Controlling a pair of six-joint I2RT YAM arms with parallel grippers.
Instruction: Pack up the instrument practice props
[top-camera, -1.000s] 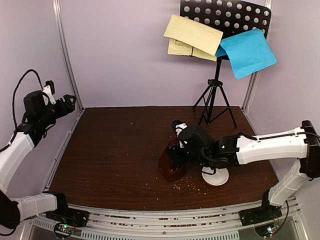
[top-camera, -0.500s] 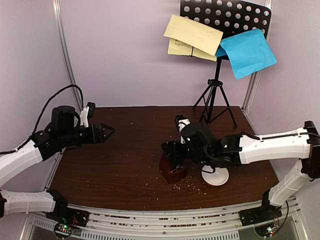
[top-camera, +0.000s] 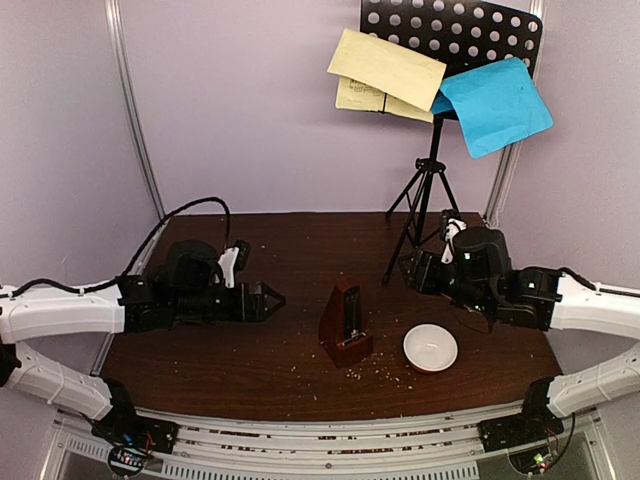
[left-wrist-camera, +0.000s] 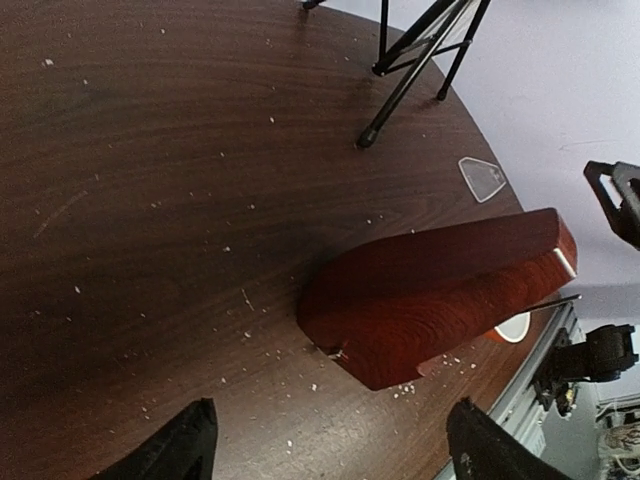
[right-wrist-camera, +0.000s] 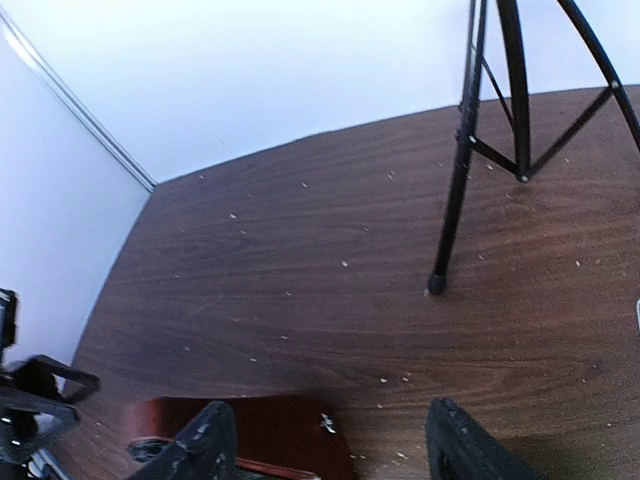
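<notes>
The brown pyramid metronome (top-camera: 345, 322) stands free at mid table, its front uncovered. Its clear triangular cover (left-wrist-camera: 483, 178) lies flat on the table beyond it. My left gripper (top-camera: 270, 298) is open just left of the metronome (left-wrist-camera: 440, 295) and points at it, with nothing between the fingers. My right gripper (top-camera: 412, 270) is also open and empty, hanging right of the metronome (right-wrist-camera: 250, 430) close to a tripod leg (right-wrist-camera: 450, 200). The black music stand (top-camera: 432, 190) rises at the back right. On its perforated desk (top-camera: 470, 25) rest pale yellow sheets (top-camera: 385, 70) and a blue sheet (top-camera: 495, 105).
A small round white bowl (top-camera: 430, 348) sits right of the metronome near the front. Crumbs (top-camera: 375, 372) lie scattered over the dark wood table (top-camera: 250, 350). Pale walls close in the left, back and right sides.
My left arm swung from the left wall to mid table, toward the metronome. My right gripper drew back from the metronome to the right, near the tripod, leaving the metronome standing alone.
</notes>
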